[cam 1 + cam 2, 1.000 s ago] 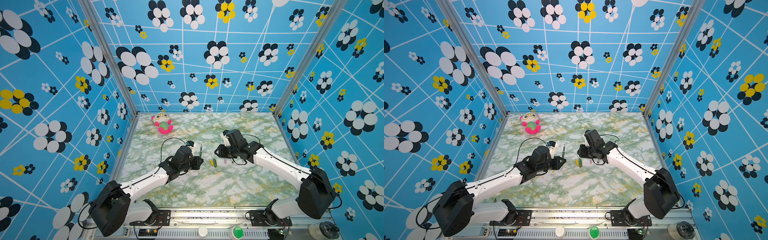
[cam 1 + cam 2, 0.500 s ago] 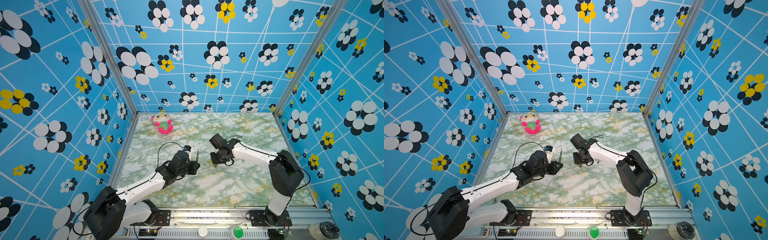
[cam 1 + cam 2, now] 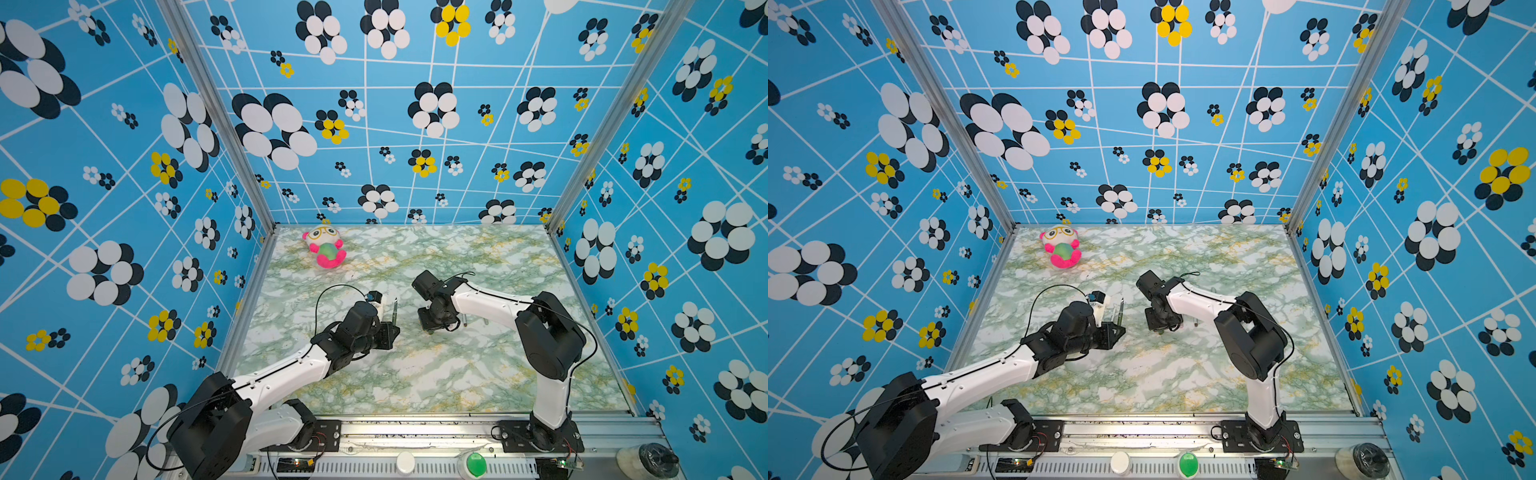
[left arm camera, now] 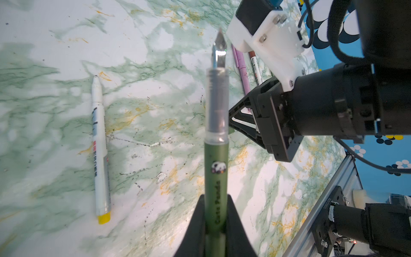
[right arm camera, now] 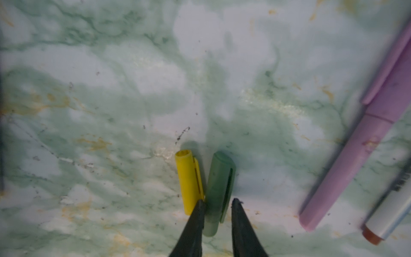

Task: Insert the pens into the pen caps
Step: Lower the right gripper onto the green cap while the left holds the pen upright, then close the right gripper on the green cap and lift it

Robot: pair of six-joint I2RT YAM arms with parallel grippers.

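So the left gripper (image 4: 216, 201) has its jaws pinched on the lower barrel of the slim dark green pen (image 4: 216, 155), the one with a clear grip section, a bare metal nib and a little panda sticker. In both top views that pen (image 3: 395, 312) (image 3: 1120, 311) stands pretty much upright above the green-and-white marble-pattern table (image 3: 415, 374), nib up.

The right gripper (image 5: 219, 205) is down at the table, pointing at the surface (image 3: 432, 330). Its jaws are only narrowly apart, straddling the stubby dark green cap (image 5: 219, 184), a plastic one with a clip, lying flat. One finger sits wedged between that and the short plastic yellow cap (image 5: 189, 182) lying right beside it, the two nearly touching. The other finger looks a sliver off the clip side, but the wrist view is blurry there, so I wouldn't swear it's not touching.

Other stuff on the table:
- yellow-ended white pen (image 4: 101, 151), a thin plastic stick lying flat and uncapped, off to one side of the held pen
- lilac-pink pen (image 5: 367, 144), smooth plastic with a clip, lying flat near the two caps
- brown-ended white pen (image 5: 387, 218), just beside the pink one
- round pink and white plush toy (image 3: 325, 247) with a green belly, in the far left corner, well apart from both arms
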